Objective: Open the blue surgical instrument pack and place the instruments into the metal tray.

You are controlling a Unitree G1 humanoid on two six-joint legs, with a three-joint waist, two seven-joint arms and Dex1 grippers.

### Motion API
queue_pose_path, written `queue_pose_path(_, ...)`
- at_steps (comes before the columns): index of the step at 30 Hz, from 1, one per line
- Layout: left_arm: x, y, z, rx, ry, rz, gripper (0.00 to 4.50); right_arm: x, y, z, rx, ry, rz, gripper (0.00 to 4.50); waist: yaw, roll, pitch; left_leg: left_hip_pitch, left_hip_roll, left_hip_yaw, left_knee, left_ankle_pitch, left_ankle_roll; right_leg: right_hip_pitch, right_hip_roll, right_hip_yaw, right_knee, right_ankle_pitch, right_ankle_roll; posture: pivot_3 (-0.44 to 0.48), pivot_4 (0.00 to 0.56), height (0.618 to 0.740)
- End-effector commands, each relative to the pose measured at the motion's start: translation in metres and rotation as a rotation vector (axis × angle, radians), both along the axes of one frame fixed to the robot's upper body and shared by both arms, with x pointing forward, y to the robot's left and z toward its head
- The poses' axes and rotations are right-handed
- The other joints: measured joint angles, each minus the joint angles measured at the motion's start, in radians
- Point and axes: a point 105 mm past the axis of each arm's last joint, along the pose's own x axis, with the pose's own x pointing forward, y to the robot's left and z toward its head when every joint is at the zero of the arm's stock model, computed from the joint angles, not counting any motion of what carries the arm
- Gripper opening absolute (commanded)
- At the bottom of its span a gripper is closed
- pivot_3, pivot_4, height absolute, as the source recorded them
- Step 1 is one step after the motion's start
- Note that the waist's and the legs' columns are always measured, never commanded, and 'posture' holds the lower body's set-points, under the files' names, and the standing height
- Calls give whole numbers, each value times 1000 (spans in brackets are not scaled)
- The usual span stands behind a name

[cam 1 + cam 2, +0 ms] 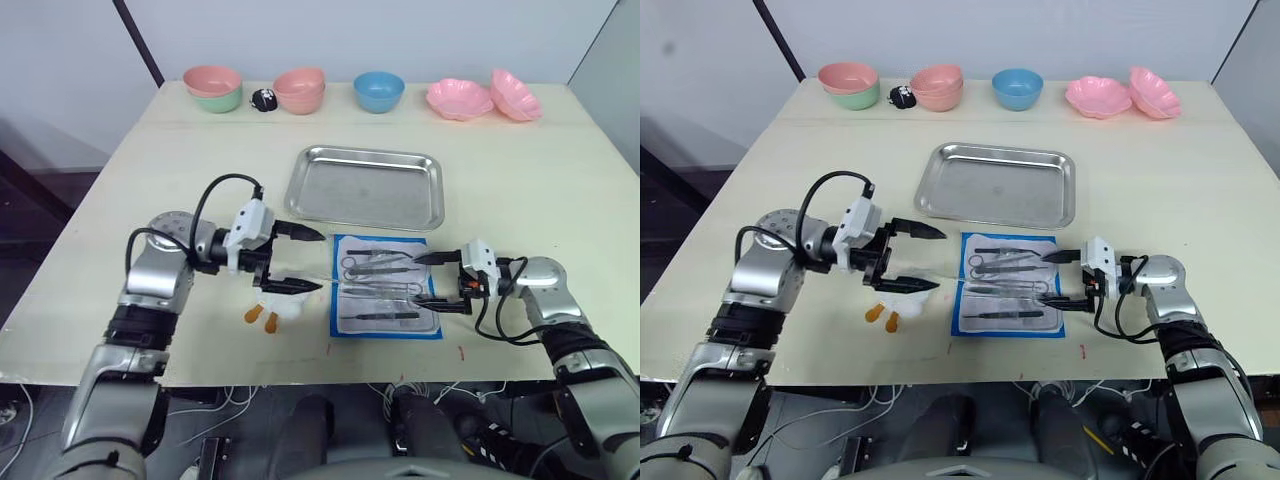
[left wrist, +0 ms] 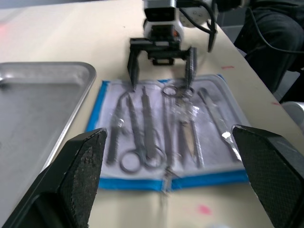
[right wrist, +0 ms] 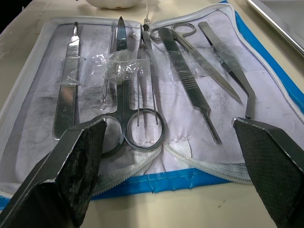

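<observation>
Head view: the pack (image 1: 386,286) lies unfolded on the bench (image 1: 540,180) just before the empty tray (image 1: 366,187), flanked by spread left pincer (image 1: 298,260) and right pincer (image 1: 440,279). Right wrist view: instruments (image 3: 142,76) lie strapped down, so lifting needs care.

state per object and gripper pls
blue surgical instrument pack: open, flat on table
instruments: all lying in the pack, none moved
metal tray: empty, upright
left gripper: jaws open, empty, beside the pack
right gripper: jaws open, empty, at the pack's edge
</observation>
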Motion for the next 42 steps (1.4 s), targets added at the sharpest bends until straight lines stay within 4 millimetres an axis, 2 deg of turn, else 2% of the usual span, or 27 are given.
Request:
queue_pose_path(1, 11, -6, -1, 28, -18, 10, 3239, -13, -6, -36, -114, 123, -6, 4500, -1, 0, 0, 0, 0, 0, 0, 0, 0, 0, 0, 0, 0, 0, 0, 0, 150, 740)
queue_pose_path(2, 15, -9, -3, 38, -25, 18, 2699, -13, -6, -36, -113, 122, -7, 4500, -1, 0, 0, 0, 0, 0, 0, 0, 0, 0, 0, 0, 0, 0, 0, 0, 150, 740)
queue_pose_path(4, 22, -16, -6, 54, -29, 15, 2287, -12, -6, -36, -110, 119, -10, 4500, -1, -1, 0, 1, 0, 0, 0, 0, 0, 2, 0, 0, 0, 0, 0, 0, 150, 740)
queue_pose_path(9, 44, -28, -17, 93, -18, 49, 2287, -12, -4, -36, -101, 115, -16, 4500, -3, -2, -1, 3, -1, 1, 0, 0, 0, 3, 0, 0, 0, 0, 0, 0, 150, 740)
queue_pose_path(13, 51, -31, -29, 152, 8, 41, 2287, -12, -4, -37, -98, 113, -22, 4500, -15, -2, -1, 4, -1, 1, -2, 0, 0, 3, 0, 0, 0, 0, 0, 0, 150, 740)
queue_pose_path(21, 52, -40, -39, 176, 34, 1, 2287, -13, -5, -38, -97, 108, -31, 4500, -17, -2, -1, 5, -1, 1, -2, 0, 0, 5, 0, -1, 0, 0, 0, 0, 150, 740)
queue_pose_path(32, 64, -46, -50, 195, 71, 104, 2287, -13, -3, -38, -95, 99, -31, 4500, -18, -2, -1, 6, -1, -1, -2, 0, 0, 7, 0, -1, -1, 0, 0, 0, 150, 740)
queue_pose_path(40, 65, -45, -58, 227, 80, 128, 2287, -15, -2, -38, -94, 94, -31, 4500, -18, -3, -2, 7, -1, -1, -2, 0, 0, 8, 0, -2, -1, 0, 0, 0, 150, 740)
queue_pose_path(41, 66, -46, -58, 219, 84, 134, 1742, -15, -2, -38, -94, 94, -30, 4500, -18, -3, -2, 7, -1, -1, -2, 0, 0, 8, 0, -2, -1, 0, 0, 0, 150, 740)
queue_pose_path(42, 66, -47, -57, 215, 85, 132, 1512, -15, -2, -39, -94, 94, -30, 4500, -18, -3, -2, 7, -1, -1, -2, 0, 0, 8, 0, -2, -1, 0, 0, 0, 150, 740)
